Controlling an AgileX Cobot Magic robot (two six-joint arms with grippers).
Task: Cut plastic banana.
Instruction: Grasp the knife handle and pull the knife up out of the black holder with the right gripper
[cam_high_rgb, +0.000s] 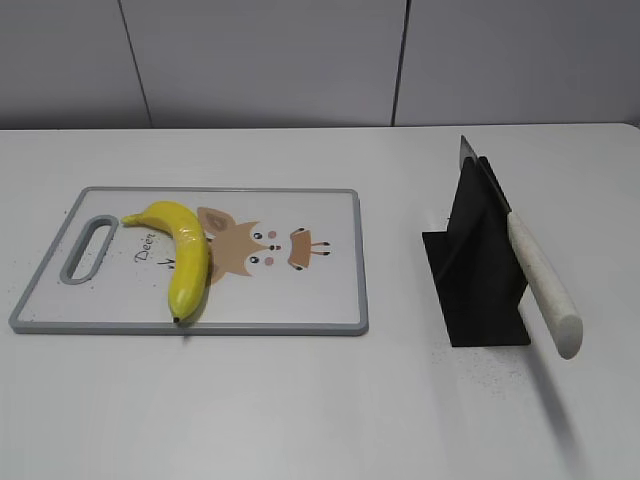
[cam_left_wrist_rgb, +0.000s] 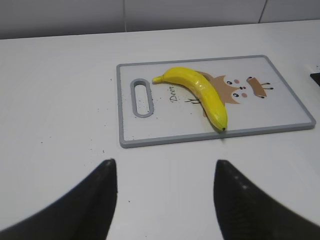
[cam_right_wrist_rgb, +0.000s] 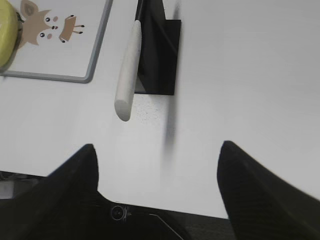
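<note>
The plastic banana (cam_high_rgb: 180, 250) is glossy yellow and curved, with a dark tip toward the front. It lies on the left half of the cutting board (cam_high_rgb: 330, 300), a white board with a grey rim and a deer picture. In the left wrist view the banana (cam_left_wrist_rgb: 200, 92) lies ahead of my left gripper (cam_left_wrist_rgb: 165, 167), which is open and empty over bare table. A knife (cam_high_rgb: 535, 275) with a white handle leans in a black holder (cam_high_rgb: 480, 280) to the right. My right gripper (cam_right_wrist_rgb: 156, 150) is open and empty, short of the knife handle (cam_right_wrist_rgb: 127, 70). Neither gripper shows in the exterior view.
The white table (cam_high_rgb: 300, 400) meets a grey wall at the back. The board has a handle slot (cam_high_rgb: 88, 247) at its left end. Small dark specks lie near the holder and the board. The table's near edge shows in the right wrist view.
</note>
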